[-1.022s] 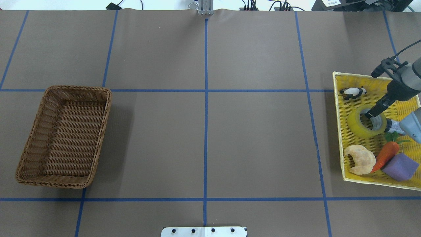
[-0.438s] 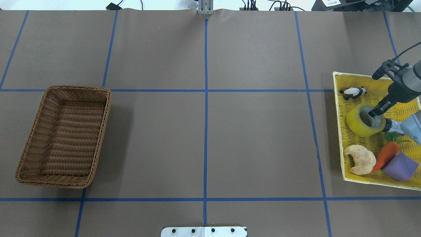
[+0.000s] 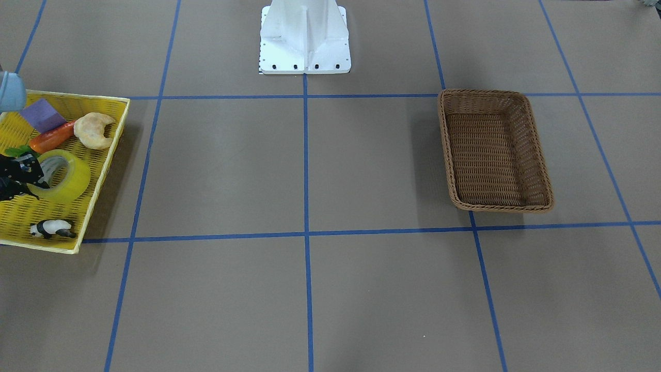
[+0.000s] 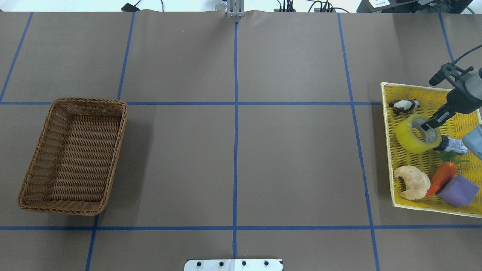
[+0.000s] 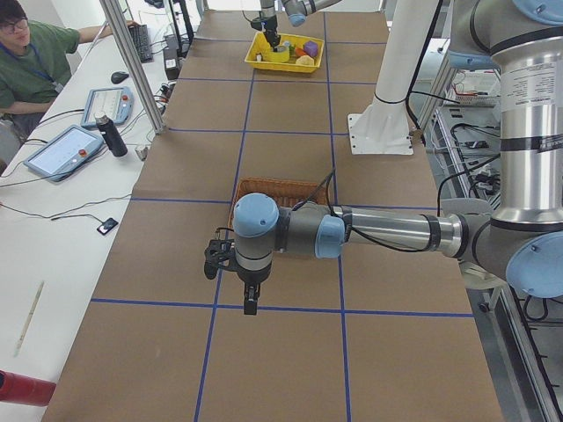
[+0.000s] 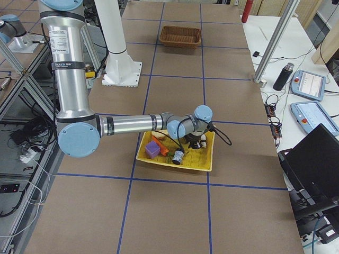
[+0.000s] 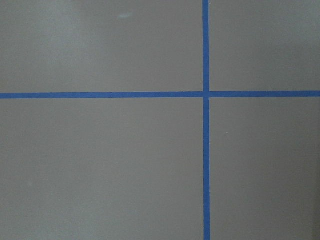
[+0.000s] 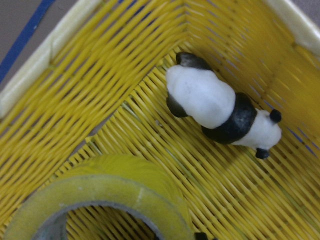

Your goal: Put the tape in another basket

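**Item:** tape (image 4: pixel 404 135). A yellow roll, tilted, inside the yellow tray (image 4: pixel 414 86) at the table's right end.

**Holder:** right gripper (image 4: pixel 427 127). One finger reaches down the core, and the jaws appear pinched on the roll's wall.

**Neighbours in tray:**
- panda figure (image 4: pixel 404 105), just beyond the roll
- small bottle (image 4: pixel 450 144), close against its right side
- croissant (image 4: pixel 412 182), carrot (image 4: pixel 441 177) and purple block (image 4: pixel 457 190), nearer the robot

**Destination:** wicker basket (image 4: pixel 75 158), well apart at the table's left end.

**Other arm:** left gripper (image 5: pixel 252 308). It hangs over bare table near the basket, and whether its jaws are apart or together cannot be told.

**Handling note:** a one-wall pinch probably lets the roll swing. Raise it straight up until it clears the bottle and the tray rim, keeping the squeeze firm. Then carry it level and release low inside the basket.
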`<action>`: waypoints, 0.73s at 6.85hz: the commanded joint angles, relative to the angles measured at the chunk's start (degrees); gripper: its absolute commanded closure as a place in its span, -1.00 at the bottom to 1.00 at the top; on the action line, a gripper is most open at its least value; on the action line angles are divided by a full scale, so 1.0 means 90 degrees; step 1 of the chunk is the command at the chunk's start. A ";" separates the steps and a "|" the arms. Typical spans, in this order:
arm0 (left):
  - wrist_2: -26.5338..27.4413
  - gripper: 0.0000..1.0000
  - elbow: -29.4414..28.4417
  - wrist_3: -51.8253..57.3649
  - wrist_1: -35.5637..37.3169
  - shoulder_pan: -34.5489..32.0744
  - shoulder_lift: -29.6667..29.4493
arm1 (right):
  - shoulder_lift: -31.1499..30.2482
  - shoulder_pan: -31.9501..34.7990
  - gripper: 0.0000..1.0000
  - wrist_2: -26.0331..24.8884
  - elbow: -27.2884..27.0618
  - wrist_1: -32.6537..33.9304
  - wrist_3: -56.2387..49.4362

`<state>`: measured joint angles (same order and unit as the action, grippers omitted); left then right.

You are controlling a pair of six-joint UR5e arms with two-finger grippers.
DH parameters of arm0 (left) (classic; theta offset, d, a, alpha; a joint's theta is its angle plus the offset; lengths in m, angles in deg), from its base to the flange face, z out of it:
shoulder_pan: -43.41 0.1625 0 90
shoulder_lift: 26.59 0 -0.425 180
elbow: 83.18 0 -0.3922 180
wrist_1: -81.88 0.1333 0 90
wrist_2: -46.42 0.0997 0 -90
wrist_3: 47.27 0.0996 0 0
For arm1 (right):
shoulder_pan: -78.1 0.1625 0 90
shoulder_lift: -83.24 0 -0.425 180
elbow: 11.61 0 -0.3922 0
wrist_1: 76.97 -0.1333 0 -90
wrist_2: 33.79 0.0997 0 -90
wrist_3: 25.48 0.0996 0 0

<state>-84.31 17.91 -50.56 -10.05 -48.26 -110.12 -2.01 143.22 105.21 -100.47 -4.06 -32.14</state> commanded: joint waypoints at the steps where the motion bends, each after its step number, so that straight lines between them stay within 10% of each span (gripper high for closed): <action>1: -0.0007 -0.97 0.0027 0.0005 -0.0010 0.0000 -0.0132 | 0.0068 0.0234 1.00 0.0434 -0.0388 0.0004 0.0142; 5: -0.0540 -0.97 -0.0487 -0.0692 -0.1445 0.0029 -0.0718 | 0.1189 0.0216 1.00 0.0552 -0.0731 -0.0083 0.2697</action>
<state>-86.11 16.17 -52.03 -15.35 -48.08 -115.74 5.10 145.30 110.16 -105.82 -4.73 -14.98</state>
